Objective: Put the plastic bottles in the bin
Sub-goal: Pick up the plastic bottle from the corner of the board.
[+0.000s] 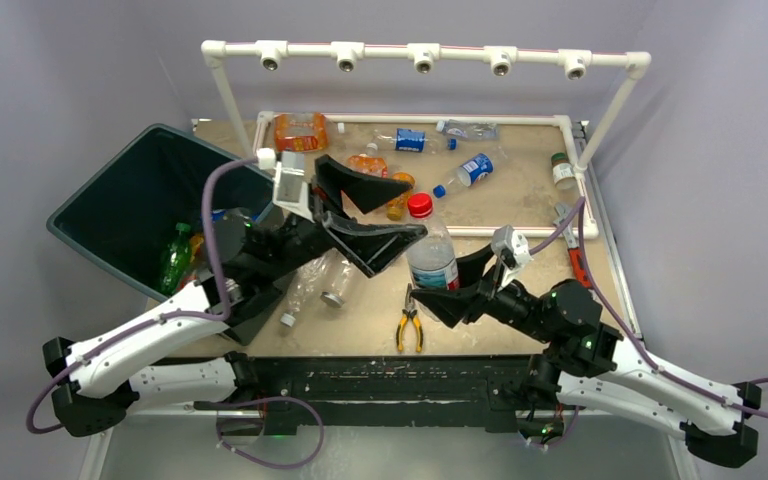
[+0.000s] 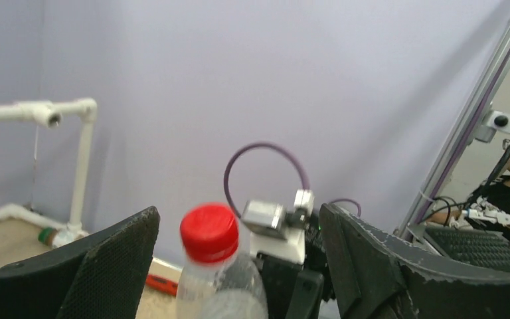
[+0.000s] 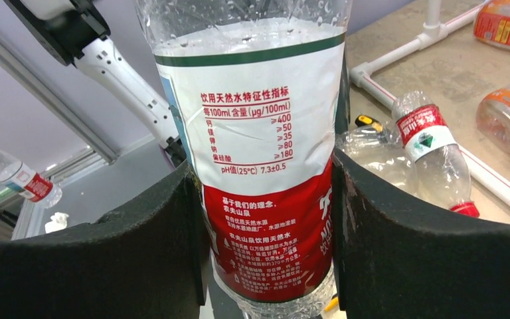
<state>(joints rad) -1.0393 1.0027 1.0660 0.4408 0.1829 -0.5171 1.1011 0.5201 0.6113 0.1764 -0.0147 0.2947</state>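
Starting leftward, the bin (image 1: 125,195) is seen beside the left gripper (image 1: 400,212), spread wide and empty, with the bottle (image 1: 432,258) neck between its tips. The bottle is clamped upright by the right gripper (image 1: 450,287). Label print is shown only at the right wrist.

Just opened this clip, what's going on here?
The right gripper is clamped on the label of an upright red-capped water bottle. The left gripper has its jaws open on either side of the cap, touching nothing. Other bottles lie on the table; a green bottle is already in the bin.
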